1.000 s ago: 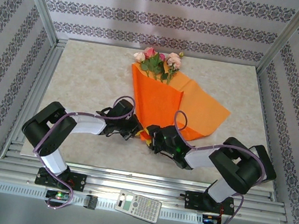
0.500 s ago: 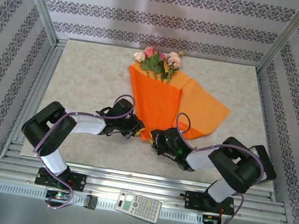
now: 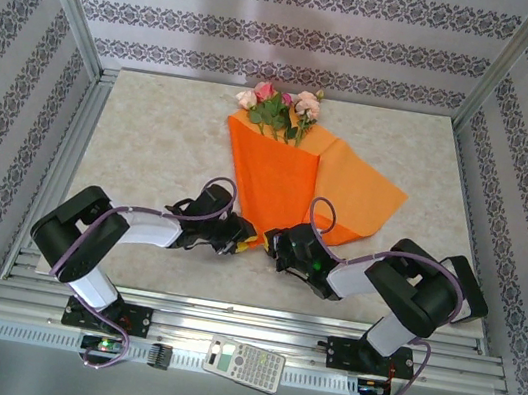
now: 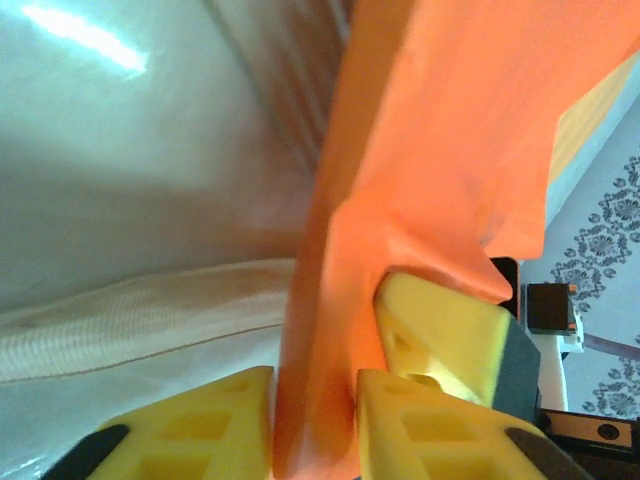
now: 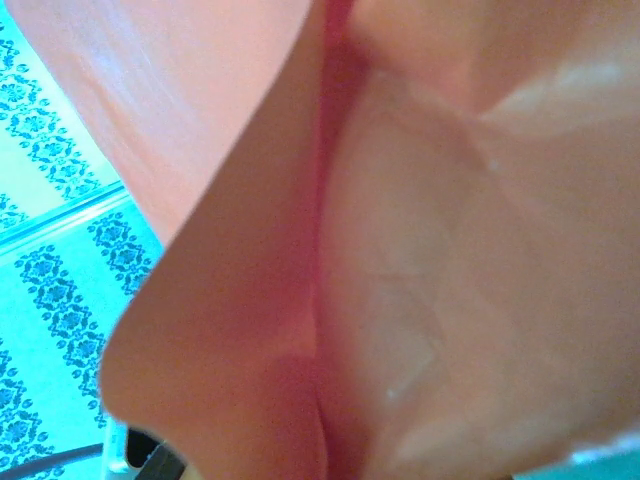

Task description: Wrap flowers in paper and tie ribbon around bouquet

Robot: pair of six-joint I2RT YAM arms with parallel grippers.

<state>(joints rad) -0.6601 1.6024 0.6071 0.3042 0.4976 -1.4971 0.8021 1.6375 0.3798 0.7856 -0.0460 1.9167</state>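
**Half-wrapped bouquet, both arms at its narrow end**

1. Table (image 3: 152, 138). Pale marbled top. It carries the whole lot, which lies flat in the middle, between the arm bases and the far wall.

2. Paper (image 3: 278, 175). Orange sheet, part folded. The left portion lies over the stems as a narrowing cone. A lighter flap spreads open to the right, not yet folded in. The long axis runs almost straight away from the arms, with the point nearest them and the wide mouth at the far side. Judged to be held at the point so the fold cannot spring back while the flap is brought over.

3. Flowers (image 3: 279, 109). Pink and cream rose heads with leaves, showing out of the wide mouth. Heads point to the far wall; stems are hidden under the paper and run toward the near point.

4. Left gripper (image 3: 237, 236). At the cone's point, coming in from the left. In the wrist view its yellow fingers (image 4: 210, 425) are closing on a fold of the paper.

5. Right gripper (image 3: 273, 245). At the same point, from the right. Jaws closed; whether paper is caught between them cannot be told.

6. Ribbon (image 4: 130, 320). None seen on the table beside the fold.
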